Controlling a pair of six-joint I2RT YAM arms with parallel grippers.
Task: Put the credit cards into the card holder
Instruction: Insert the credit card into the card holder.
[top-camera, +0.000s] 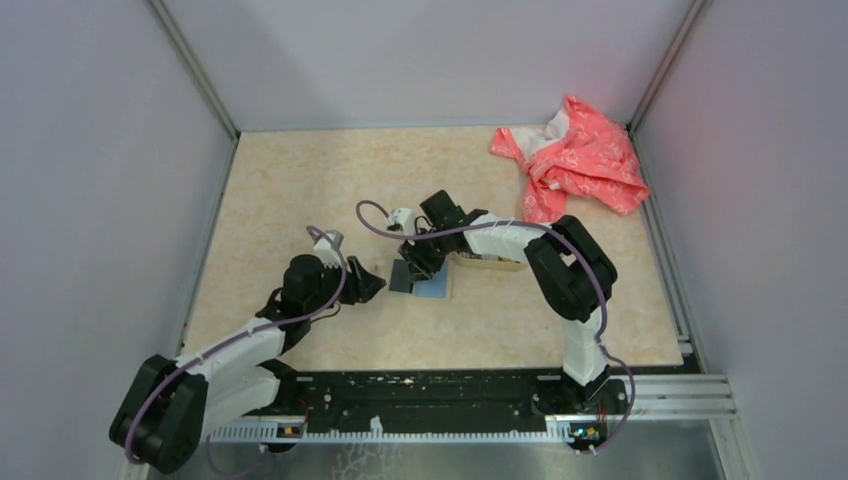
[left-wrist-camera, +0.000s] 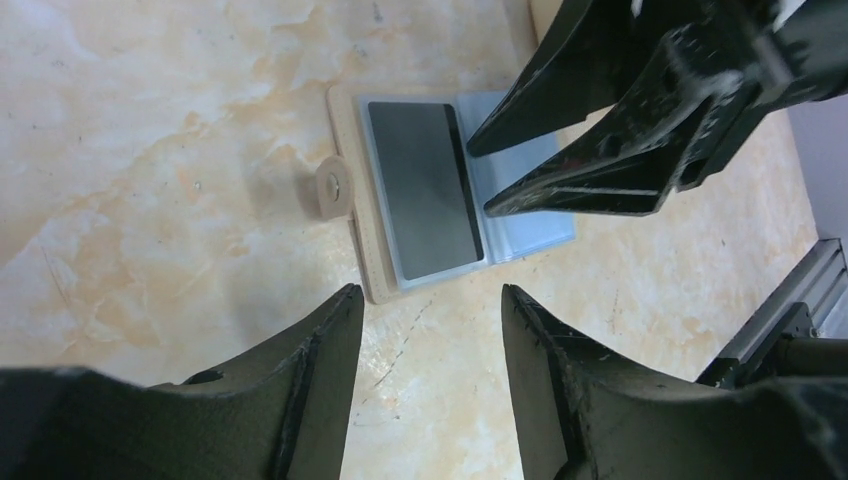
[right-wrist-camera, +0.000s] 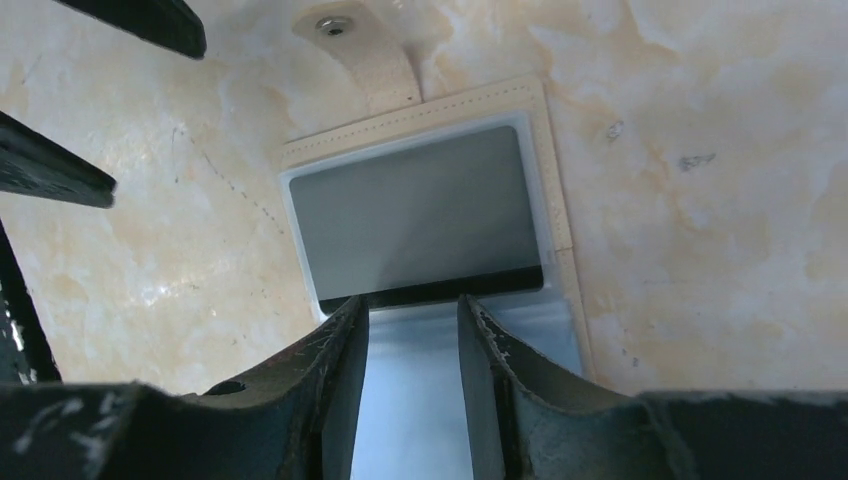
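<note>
The card holder (left-wrist-camera: 372, 262) lies open on the table, its snap tab (left-wrist-camera: 333, 188) sticking out to one side. A grey credit card with a dark stripe (left-wrist-camera: 420, 190) sits inside its clear sleeve (right-wrist-camera: 415, 215). My right gripper (right-wrist-camera: 412, 305) hovers open just over the pale blue sleeve (right-wrist-camera: 410, 400), its fingertips at the card's striped edge and nothing between them. My left gripper (left-wrist-camera: 430, 300) stands open near the holder's corner, empty and apart from it. In the top view only the right (top-camera: 420, 268) gripper is over the holder (top-camera: 432, 287).
A tan dish (top-camera: 492, 263) lies partly hidden under the right arm. A crumpled pink cloth (top-camera: 575, 160) sits at the back right corner. Walls close the table on three sides. The right gripper's fingers (left-wrist-camera: 600, 130) crowd the left wrist view.
</note>
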